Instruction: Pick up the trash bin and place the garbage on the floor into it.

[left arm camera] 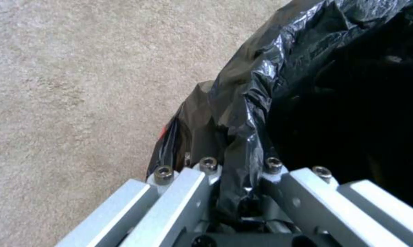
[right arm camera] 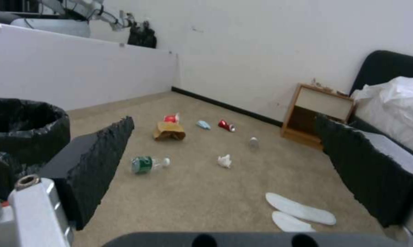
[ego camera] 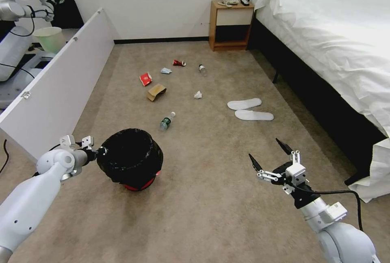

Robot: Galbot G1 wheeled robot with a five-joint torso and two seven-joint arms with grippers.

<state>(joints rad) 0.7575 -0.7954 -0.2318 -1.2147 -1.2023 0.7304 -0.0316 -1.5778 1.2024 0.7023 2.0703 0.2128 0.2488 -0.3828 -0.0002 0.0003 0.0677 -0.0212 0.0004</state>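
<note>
The trash bin (ego camera: 131,159), red with a crinkly black bag, sits low at the near left of the floor (ego camera: 211,214). My left gripper (ego camera: 96,154) is shut on its bagged rim; the left wrist view shows the gripper (left arm camera: 240,178) pinching the bin's (left arm camera: 343,85) plastic. My right gripper (ego camera: 264,149) hovers open and empty at the near right, also (right arm camera: 225,137). Farther ahead lies the garbage: a green-labelled bottle (ego camera: 166,120), cardboard (ego camera: 156,91), red carton (ego camera: 146,78), face mask (ego camera: 165,70), red can (ego camera: 179,63), a second bottle (ego camera: 202,69), tissue (ego camera: 198,95) and white slippers (ego camera: 250,108).
A bed (ego camera: 337,31) with white sheets runs along the right. A wooden nightstand (ego camera: 230,25) stands against the far wall. A white panel (ego camera: 61,80) walls off the left, with a pale bucket (ego camera: 49,37) and another robot (ego camera: 12,31) behind it.
</note>
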